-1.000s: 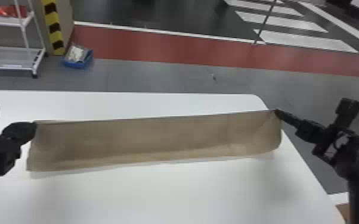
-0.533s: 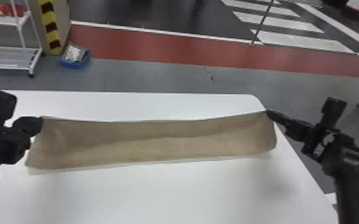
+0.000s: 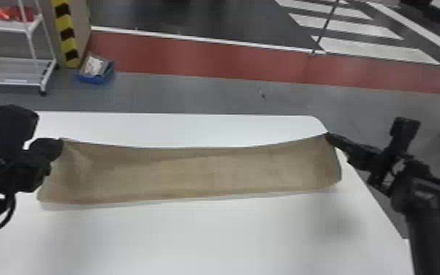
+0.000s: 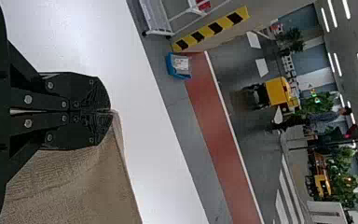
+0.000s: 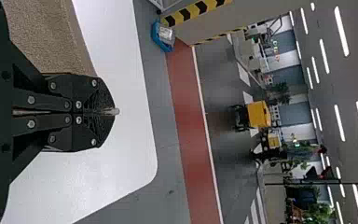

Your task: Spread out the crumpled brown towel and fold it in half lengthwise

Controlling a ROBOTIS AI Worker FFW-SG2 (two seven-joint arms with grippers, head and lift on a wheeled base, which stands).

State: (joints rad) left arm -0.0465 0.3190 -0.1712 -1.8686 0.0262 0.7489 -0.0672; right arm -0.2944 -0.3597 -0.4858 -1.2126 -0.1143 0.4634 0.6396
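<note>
L gripper (image 4: 108, 111): clenched on the towel's far-left corner, moved inward over the last second. Towel (image 3: 201, 175): strung between both grippers over the table (image 3: 201, 237); far edge was near straight, now sags, left end rumpled. Spread looks mostly done; slack probably wants pulling out before the fold is laid. R gripper (image 5: 113, 111): clenched on far-right corner, also in a bit. Can't tell layer count or what's underneath; pinched cloth mostly hidden by the fingers.
</note>
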